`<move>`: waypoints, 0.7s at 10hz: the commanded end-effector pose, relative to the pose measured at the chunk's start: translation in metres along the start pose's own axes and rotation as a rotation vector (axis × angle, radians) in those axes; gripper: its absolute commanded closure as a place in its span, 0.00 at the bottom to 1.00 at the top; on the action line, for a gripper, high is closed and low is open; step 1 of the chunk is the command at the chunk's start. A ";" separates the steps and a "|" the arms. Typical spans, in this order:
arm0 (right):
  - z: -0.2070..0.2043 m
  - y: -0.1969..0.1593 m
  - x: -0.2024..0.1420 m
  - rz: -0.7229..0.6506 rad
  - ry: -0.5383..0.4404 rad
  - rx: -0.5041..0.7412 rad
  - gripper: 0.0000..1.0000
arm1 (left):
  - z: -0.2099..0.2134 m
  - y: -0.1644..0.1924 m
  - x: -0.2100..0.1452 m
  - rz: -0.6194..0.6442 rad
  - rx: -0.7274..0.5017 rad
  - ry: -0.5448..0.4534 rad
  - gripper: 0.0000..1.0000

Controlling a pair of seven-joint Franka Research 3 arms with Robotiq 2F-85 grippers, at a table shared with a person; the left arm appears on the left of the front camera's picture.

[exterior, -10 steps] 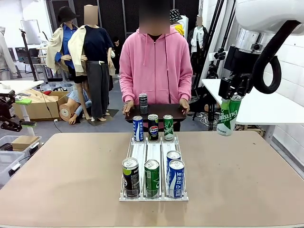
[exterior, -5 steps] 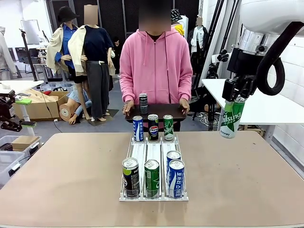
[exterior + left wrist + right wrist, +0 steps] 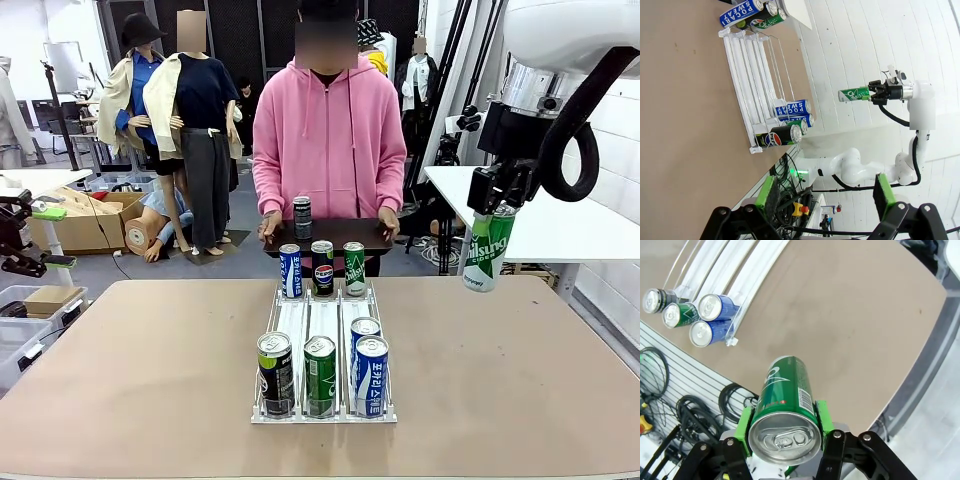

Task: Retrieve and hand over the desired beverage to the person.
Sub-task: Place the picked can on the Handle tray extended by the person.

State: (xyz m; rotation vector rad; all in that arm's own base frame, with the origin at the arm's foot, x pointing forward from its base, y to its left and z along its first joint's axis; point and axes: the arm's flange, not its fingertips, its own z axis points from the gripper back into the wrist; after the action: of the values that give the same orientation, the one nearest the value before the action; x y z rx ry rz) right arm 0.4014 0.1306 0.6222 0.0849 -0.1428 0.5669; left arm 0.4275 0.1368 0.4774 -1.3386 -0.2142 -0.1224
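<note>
My right gripper [image 3: 497, 203] is shut on a green can [image 3: 486, 250], which hangs upright in the air high over the table's right side. In the right wrist view the green can [image 3: 784, 410] sits between the green pads [image 3: 821, 416], top towards the camera. The left wrist view shows that can [image 3: 854, 94] far off in the right gripper [image 3: 874, 93]. My left gripper [image 3: 826, 194] is open with nothing between its fingers. The person [image 3: 328, 140], in a pink hooded sweatshirt, stands at the far side holding a dark tray [image 3: 345, 233] with a black can [image 3: 302, 217] on it.
A clear can rack [image 3: 308, 320] stands mid-table, with three cans at its far end and several at the near end. The brown table [image 3: 500, 380] is bare to the rack's left and right. A white table [image 3: 560, 225] stands at the right.
The right gripper has carried the green can slightly right and downward; it has held still for the last half second. The person and the rack have not moved.
</note>
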 end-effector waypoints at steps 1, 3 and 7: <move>0.003 0.000 0.001 -0.007 -0.006 -0.001 0.77 | 0.000 -0.002 -0.002 -0.004 0.002 -0.007 0.00; 0.003 0.000 0.001 -0.007 -0.006 -0.001 0.77 | 0.000 -0.002 -0.002 -0.004 0.002 -0.007 0.00; 0.003 0.000 0.001 -0.007 -0.006 -0.001 0.77 | 0.000 -0.002 -0.002 -0.004 0.002 -0.007 0.00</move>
State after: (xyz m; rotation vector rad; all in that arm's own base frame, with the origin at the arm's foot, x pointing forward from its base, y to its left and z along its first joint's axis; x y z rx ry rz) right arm 0.4014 0.1306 0.6222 0.0849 -0.1428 0.5668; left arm 0.4275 0.1368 0.4774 -1.3386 -0.2142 -0.1224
